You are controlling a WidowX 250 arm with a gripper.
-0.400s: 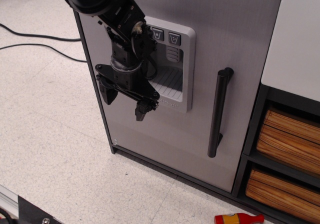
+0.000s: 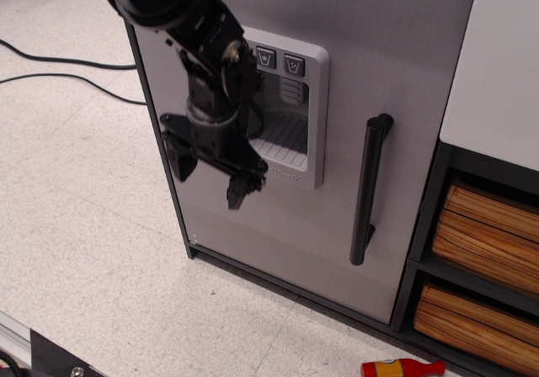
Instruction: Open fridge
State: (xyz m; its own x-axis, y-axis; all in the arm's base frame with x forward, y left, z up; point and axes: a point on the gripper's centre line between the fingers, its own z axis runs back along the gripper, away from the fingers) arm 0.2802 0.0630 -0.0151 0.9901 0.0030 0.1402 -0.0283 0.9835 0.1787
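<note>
The fridge (image 2: 396, 49) stands with its light grey door shut. Its black vertical bar handle (image 2: 369, 188) is on the door's right side. The recessed dispenser panel (image 2: 290, 112) is left of the handle. My gripper (image 2: 208, 175) hangs in front of the door's left part, below and left of the dispenser. Its two black fingers are spread apart and hold nothing. It is well left of the handle and does not touch it.
A white-topped cabinet (image 2: 497, 74) with wood-slat drawers (image 2: 484, 234) stands right of the fridge. A red and yellow toy bottle (image 2: 402, 368) lies on the floor at the bottom. Black cables (image 2: 50, 61) run across the floor at left.
The gripper has shifted slightly and turned a little. The fridge door has not moved.
</note>
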